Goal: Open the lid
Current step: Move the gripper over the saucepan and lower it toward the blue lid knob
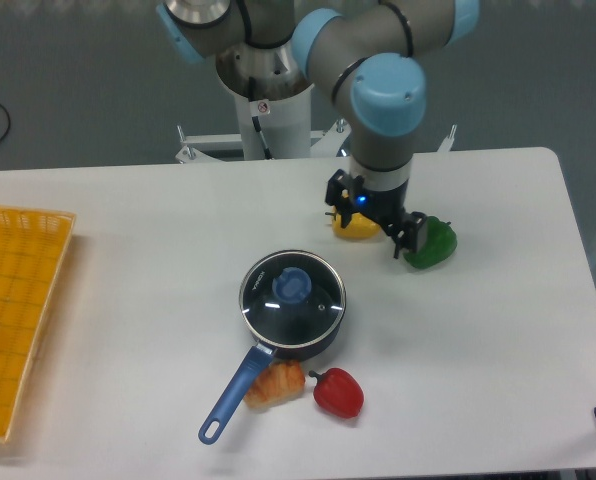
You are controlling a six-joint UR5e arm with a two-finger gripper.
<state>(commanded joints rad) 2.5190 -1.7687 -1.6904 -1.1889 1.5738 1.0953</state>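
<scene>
Glass lid (293, 293) with blue knob (292, 286) sits closed on the dark pan (323, 340) near table centre; the pan's blue handle (231, 398) points toward the front left. Gripper (376, 222) hangs above the table behind the pan, well apart from the lid, between yellow pepper (352, 226) and green pepper (433, 243). Finger spread: wide open. Croissant (275, 382) and red pepper (338, 393) lie just beside the handle. Yellow basket (18, 310) at left edge.

Grey arm (328, 50) with light-blue joint caps, black claw (376, 218), small blue light.
</scene>
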